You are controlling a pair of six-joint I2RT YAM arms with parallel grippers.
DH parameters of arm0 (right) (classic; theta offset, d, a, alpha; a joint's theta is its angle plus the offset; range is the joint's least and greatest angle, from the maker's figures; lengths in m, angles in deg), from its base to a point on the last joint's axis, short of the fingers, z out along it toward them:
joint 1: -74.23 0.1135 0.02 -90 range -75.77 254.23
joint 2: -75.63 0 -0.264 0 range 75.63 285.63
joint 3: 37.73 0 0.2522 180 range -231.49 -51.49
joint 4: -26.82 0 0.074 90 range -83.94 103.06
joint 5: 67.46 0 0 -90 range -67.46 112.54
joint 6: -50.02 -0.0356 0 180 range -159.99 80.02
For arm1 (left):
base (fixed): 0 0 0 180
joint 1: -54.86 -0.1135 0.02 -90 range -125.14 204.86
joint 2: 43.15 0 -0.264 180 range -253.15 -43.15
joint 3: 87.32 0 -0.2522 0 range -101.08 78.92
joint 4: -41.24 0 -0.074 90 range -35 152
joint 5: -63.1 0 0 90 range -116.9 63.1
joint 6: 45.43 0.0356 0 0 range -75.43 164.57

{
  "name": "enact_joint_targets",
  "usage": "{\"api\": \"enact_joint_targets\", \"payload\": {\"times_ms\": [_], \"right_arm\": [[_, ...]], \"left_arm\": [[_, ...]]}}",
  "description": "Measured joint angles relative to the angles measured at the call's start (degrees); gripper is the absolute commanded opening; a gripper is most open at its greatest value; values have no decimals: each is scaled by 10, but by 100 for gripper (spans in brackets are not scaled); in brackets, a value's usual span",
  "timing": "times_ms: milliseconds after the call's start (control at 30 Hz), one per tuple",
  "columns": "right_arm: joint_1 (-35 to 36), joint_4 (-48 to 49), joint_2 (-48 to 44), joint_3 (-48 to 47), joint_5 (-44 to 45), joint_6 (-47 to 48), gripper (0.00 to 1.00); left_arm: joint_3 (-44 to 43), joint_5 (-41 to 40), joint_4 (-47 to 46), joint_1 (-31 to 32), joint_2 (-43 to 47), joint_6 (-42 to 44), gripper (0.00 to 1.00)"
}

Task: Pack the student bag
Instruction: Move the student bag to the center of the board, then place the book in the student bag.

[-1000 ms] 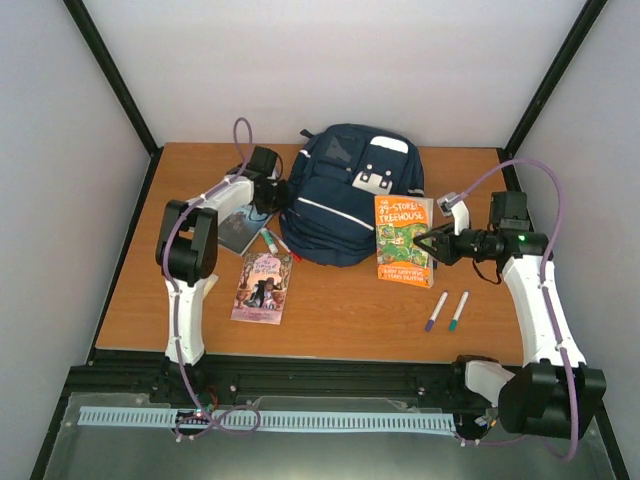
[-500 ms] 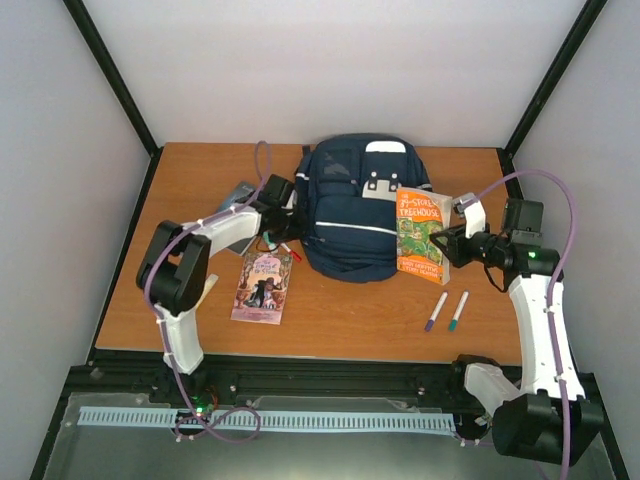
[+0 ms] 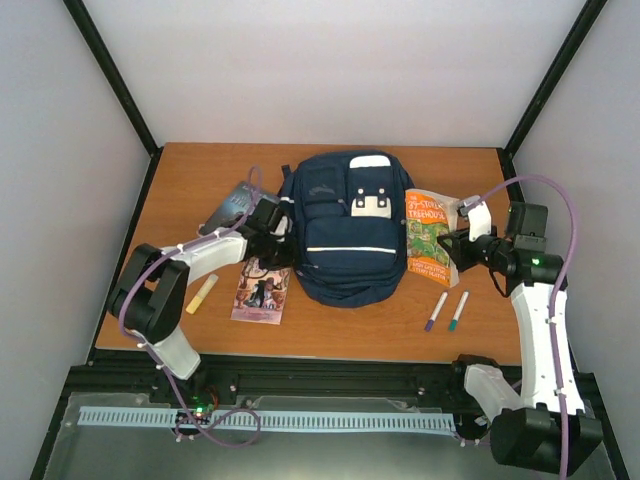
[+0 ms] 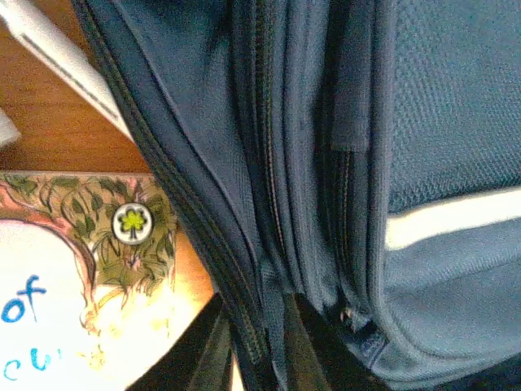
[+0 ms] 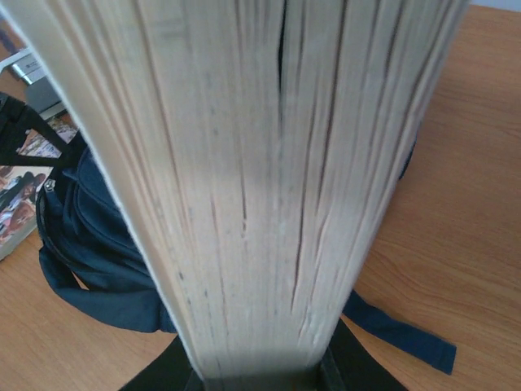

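Clamps the left gripper (image 4: 260,352) on a zip seam of the large navy blue fabric student bag (image 3: 345,240), flat by the brown wooden table's (image 3: 340,325) far edge, seemingly to open it. Grips the orange paperback book (image 3: 428,235), tilted alongside for loading, in the right gripper (image 3: 457,243).

Flat navy blue fabric backpack (image 3: 345,240), left gripper (image 3: 275,232) at its left edge, right gripper (image 3: 456,245) holding tilted orange paperback (image 3: 427,238).

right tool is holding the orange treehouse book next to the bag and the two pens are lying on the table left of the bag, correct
Not quite. The two pens lie on the table right of the bag, not left, as the top view shows. The rest stands: the right tool holds the orange treehouse book next to the bag.
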Motion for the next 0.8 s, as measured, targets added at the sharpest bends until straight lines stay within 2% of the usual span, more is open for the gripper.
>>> {"api": "enact_joint_targets", "payload": {"times_ms": [67,100,267,367,533,800], "right_arm": [[0,1,-3,0,7,-1,3],[0,1,-2,0,10,-2,3],[-10,10,20,1,26,-15,3],[-34,27,31,8,24,-19,3],[-68,60,65,31,4,-33,3],[-75,87,47,66,16,-51,3]], "left_arm": [[-1,-3,16,5,3,7,56],[-1,-12,31,7,7,10,61],[-17,-78,118,10,59,22,72],[-51,-113,147,27,90,47,72],[-133,-134,155,111,88,123,57],[-292,-150,193,228,-50,278,58]]}}
